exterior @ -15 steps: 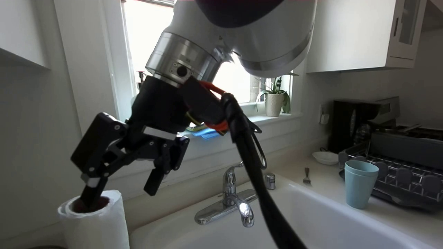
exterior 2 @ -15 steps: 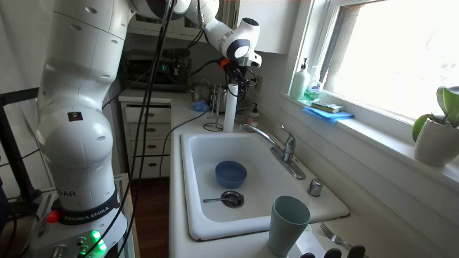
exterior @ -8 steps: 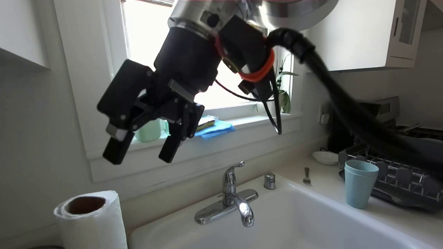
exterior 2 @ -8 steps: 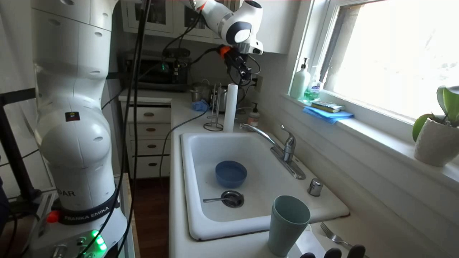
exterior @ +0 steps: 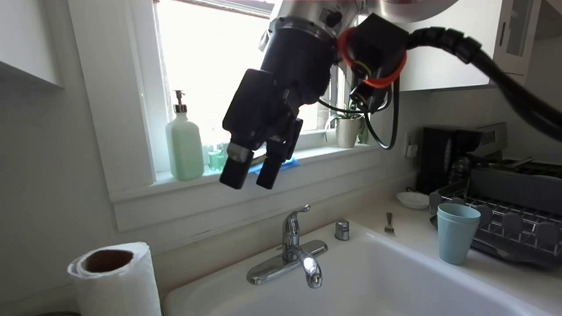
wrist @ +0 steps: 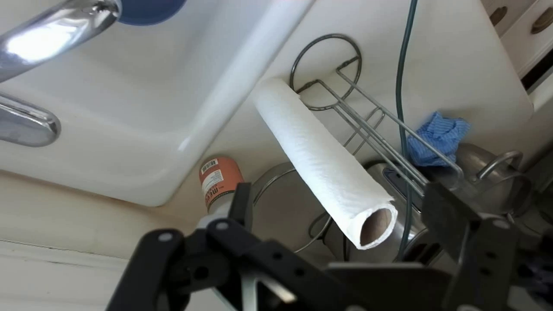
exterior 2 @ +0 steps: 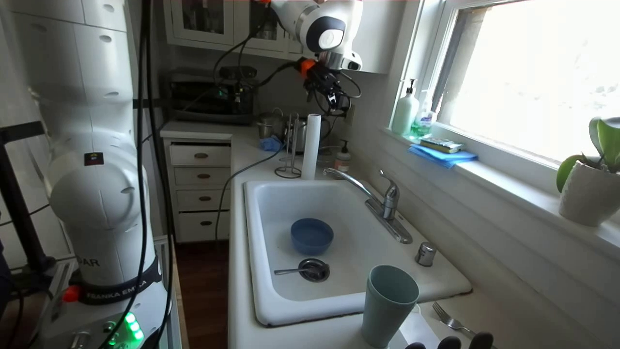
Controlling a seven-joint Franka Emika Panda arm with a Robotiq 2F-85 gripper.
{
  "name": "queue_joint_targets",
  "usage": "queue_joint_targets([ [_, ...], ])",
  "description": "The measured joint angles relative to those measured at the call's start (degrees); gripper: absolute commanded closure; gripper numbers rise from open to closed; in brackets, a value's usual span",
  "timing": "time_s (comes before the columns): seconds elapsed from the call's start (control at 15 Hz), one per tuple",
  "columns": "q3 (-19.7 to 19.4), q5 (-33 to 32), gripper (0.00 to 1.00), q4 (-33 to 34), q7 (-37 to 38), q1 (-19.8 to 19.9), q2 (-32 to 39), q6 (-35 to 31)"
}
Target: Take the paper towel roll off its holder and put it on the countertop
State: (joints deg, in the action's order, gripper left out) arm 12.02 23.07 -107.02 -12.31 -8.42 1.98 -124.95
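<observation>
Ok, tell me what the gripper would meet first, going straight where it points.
The gripper would probably meet the roll first: the wrist view shows it ahead, between the open jaws. Depth is unclear, so a near miss is possible.

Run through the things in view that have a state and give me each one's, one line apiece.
Gripper: open, holding nothing
Wire holder: upright, no roll on it
Paper towel roll: off the holder, upright on the countertop
Faucet: no water seen running
Blue bowl: right way up in the sink
Cup: upright
Fork: lying on the countertop
Blue cloth: crumpled
Green pump bottle: upright
Window: open or shut, glare hides it
</observation>
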Motion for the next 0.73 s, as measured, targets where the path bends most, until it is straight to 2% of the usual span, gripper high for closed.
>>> queue_joint_targets([
  [0.4, -2.4, 1.3, 0.00, -3.3, -4.3, 0.1, -3.9, 1.0],
  [0.73, -4.7, 4.5, 0.00, -8.0, -7.4, 0.1, -10.1, 0.7],
])
